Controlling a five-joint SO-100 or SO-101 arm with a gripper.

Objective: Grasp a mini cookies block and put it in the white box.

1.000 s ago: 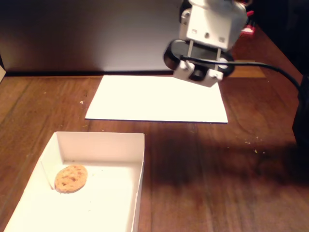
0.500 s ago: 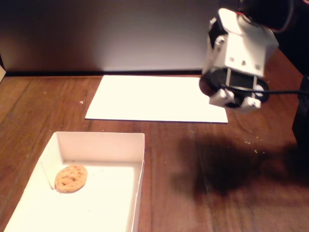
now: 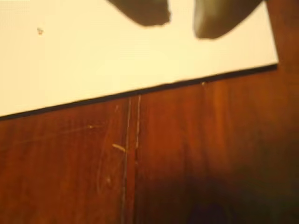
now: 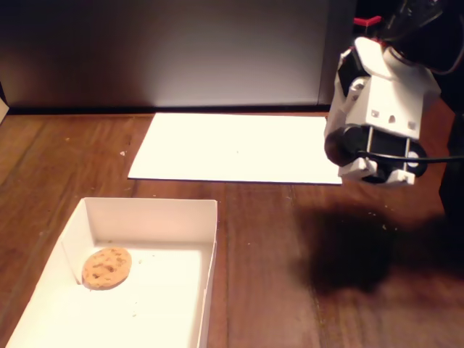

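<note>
Arm has swung right; gripper slightly parted, empty; cookie lies in box; retreat clear

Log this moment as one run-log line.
cookie: in white box, left side | end effector: empty, fingertips apart, over paper sheet edge | paper: bare | wooden table: scattered crumbs

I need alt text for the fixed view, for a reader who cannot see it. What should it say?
A mini cookie lies inside a shallow white box at the lower left of a dark wooden table. A white robot arm hangs in the air at the upper right, beside a flat white paper sheet, holding nothing visible.
</note>
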